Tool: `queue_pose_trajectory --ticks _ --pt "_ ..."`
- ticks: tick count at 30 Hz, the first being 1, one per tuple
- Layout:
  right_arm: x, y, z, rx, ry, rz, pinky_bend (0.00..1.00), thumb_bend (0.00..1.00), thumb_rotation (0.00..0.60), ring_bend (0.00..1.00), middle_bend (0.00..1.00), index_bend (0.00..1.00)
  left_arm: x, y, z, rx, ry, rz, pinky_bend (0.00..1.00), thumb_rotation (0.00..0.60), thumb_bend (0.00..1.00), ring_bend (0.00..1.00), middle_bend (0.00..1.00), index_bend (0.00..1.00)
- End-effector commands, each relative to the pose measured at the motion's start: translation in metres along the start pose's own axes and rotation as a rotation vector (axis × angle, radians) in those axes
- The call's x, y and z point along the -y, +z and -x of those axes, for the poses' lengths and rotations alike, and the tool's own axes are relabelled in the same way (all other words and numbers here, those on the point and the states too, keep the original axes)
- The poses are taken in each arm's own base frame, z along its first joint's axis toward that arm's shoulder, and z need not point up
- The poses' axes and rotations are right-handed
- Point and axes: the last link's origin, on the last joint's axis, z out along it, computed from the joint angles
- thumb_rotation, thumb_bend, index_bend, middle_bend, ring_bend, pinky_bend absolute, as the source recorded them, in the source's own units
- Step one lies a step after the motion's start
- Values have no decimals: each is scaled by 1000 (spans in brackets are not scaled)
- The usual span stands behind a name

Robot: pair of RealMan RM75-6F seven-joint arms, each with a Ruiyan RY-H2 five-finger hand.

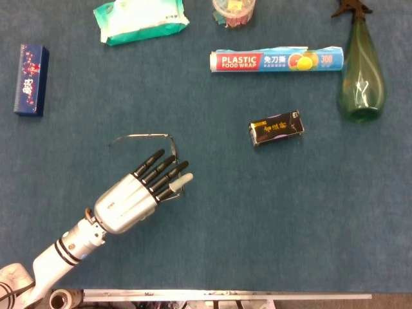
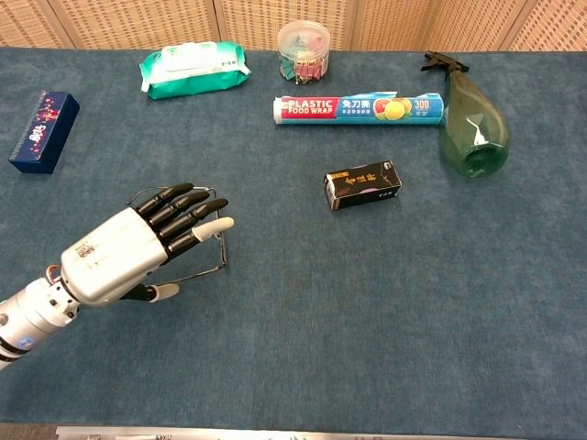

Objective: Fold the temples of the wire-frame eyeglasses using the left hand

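Observation:
The wire-frame eyeglasses lie on the blue tabletop left of centre, thin and dark, largely covered by my left hand. One temple runs left from the fingertips in the head view. In the chest view the eyeglasses show as a wire loop around and just past the fingertips of the left hand. The hand lies palm down over them with its fingers stretched out side by side and the thumb below; no grip on the wire shows. My right hand is out of both views.
A dark blue box lies far left. Along the back sit a green wipes pack, a tub of clips, a food wrap roll and a green spray bottle. A small black box lies right of centre.

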Motion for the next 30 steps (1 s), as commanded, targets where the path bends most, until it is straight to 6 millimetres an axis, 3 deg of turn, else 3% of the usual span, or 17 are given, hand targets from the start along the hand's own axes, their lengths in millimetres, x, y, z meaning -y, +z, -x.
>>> queue_pose_trajectory --ticks 1,12,30 --pt "0 0 0 2 0 -2 382 186 600 228 293 331 6 -3 -1 -2 11 -21 48 600 104 0 0 0" --pt "2 0 2 8 -5 -5 382 187 600 228 293 331 39 -11 -8 -4 45 -121 48 600 104 0 0 0" --pt "1 0 2 9 -2 -5 382 186 600 228 293 331 45 -25 -17 1 58 -165 48 600 104 0 0 0"
